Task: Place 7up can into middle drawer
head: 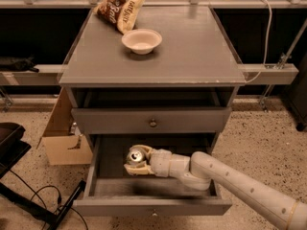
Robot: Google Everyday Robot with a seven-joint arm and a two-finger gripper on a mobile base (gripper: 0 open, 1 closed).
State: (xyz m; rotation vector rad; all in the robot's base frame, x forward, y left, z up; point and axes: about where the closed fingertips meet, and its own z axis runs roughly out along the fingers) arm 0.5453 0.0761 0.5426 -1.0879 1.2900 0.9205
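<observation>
No legible text on crinkled brown-and-yellow snack bags (117,11) or silver-topped can (135,155) in the claw (135,161) inside the grey wooden drawer (153,208).
</observation>
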